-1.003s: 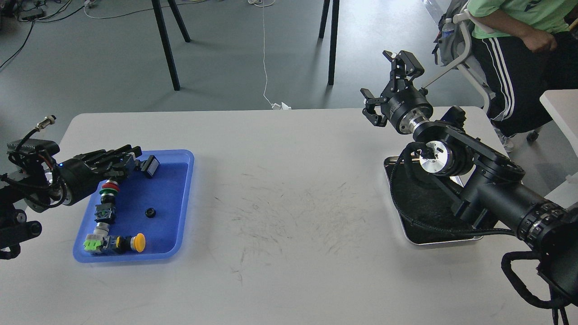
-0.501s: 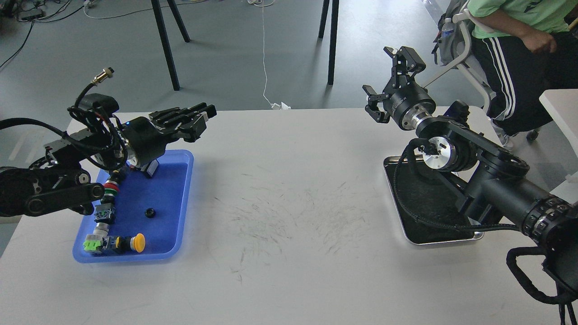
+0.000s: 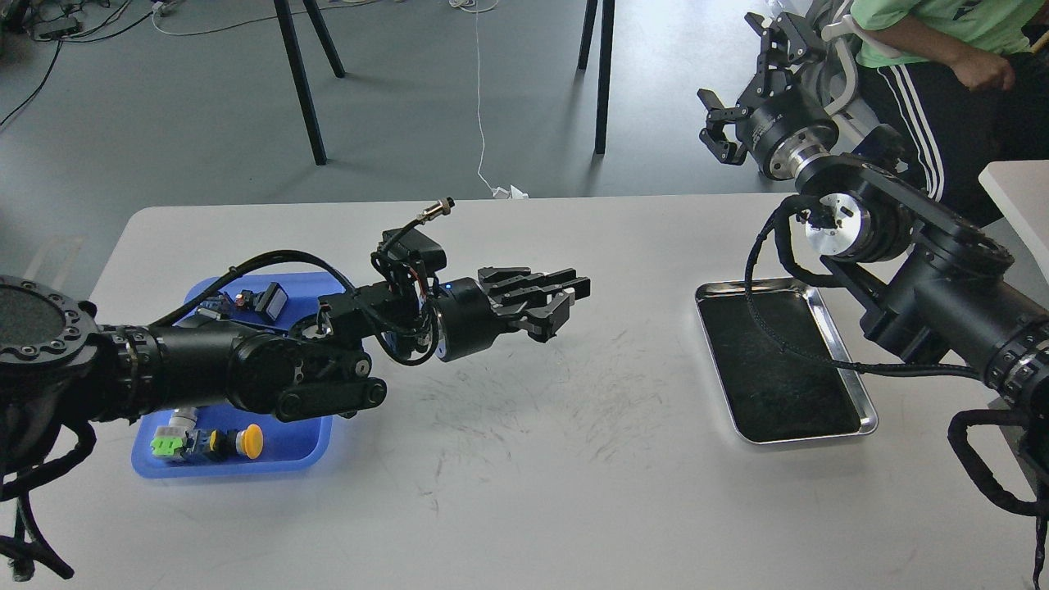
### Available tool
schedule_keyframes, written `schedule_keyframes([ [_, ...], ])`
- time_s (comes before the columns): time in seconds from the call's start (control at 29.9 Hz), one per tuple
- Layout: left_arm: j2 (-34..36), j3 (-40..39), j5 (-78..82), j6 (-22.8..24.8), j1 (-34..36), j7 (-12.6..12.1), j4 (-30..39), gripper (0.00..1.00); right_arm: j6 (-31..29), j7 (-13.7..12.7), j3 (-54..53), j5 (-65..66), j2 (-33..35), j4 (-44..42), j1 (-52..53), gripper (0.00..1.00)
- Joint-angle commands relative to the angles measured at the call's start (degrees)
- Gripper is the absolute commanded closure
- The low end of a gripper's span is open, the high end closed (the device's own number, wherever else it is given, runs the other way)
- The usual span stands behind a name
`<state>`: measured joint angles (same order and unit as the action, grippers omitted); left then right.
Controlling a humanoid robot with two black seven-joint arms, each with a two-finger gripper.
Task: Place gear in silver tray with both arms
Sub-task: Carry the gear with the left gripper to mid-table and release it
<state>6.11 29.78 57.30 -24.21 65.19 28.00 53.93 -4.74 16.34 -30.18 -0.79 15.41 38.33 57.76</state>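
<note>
The silver tray (image 3: 867,424) lies on the right of the white table, its dark inner surface bare. The gear is hidden: my left arm covers the middle of the blue tray (image 3: 246,469) where it lay. My left gripper (image 3: 569,299) reaches out over the table's middle, between the two trays, fingers slightly apart and holding nothing. My right gripper (image 3: 742,75) is open and empty, raised high beyond the table's far edge, above and behind the silver tray.
The blue tray holds a yellow push button (image 3: 252,440), a green-tipped switch (image 3: 166,444) and other switch parts. A seated person (image 3: 942,49) and a chair are at the back right. Black stand legs (image 3: 299,74) rise behind the table.
My left arm swung from over the blue tray out to the right, over the table's middle, now covering the gear. My right gripper rose up and back, uncovering the silver tray.
</note>
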Motion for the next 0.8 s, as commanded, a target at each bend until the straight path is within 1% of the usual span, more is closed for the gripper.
schedule_keyframes([
  [0.0,-4.7,0.5,0.1,0.0,-2.3,0.0,-2.8,0.75,0.0,0.0,-0.1,0.1,0.0,-0.3,-0.2,0.01],
  [0.03,-6.0,0.5,0.0,-0.1,-3.0,0.0,-3.2,0.75,0.1,0.0,0.0,0.1,0.0,-0.3,-0.2,0.01],
  [0.17,-6.1,0.5,0.1,-1.2,-4.0,0.0,-4.9,0.75,0.0,0.0,0.4,0.1,0.1,-0.3,-0.2,0.01],
  [0.33,-6.1,0.7,0.1,-1.2,-5.5,0.0,-7.9,0.74,0.1,0.0,0.7,0.1,0.1,-0.3,-0.3,0.01],
  [0.5,-6.1,1.1,0.5,-1.2,-6.6,0.0,-8.7,0.72,0.1,-0.1,0.9,0.1,0.0,-0.4,-0.3,0.01],
  [0.63,-6.1,4.4,0.8,-1.3,-6.8,0.0,-8.4,0.72,0.1,-0.1,1.0,0.2,0.0,-0.4,-0.2,0.01],
  [0.77,-6.1,5.4,0.8,-1.4,-7.0,0.0,-8.7,0.72,0.1,-0.1,1.0,0.2,0.0,-0.4,-0.4,0.01],
])
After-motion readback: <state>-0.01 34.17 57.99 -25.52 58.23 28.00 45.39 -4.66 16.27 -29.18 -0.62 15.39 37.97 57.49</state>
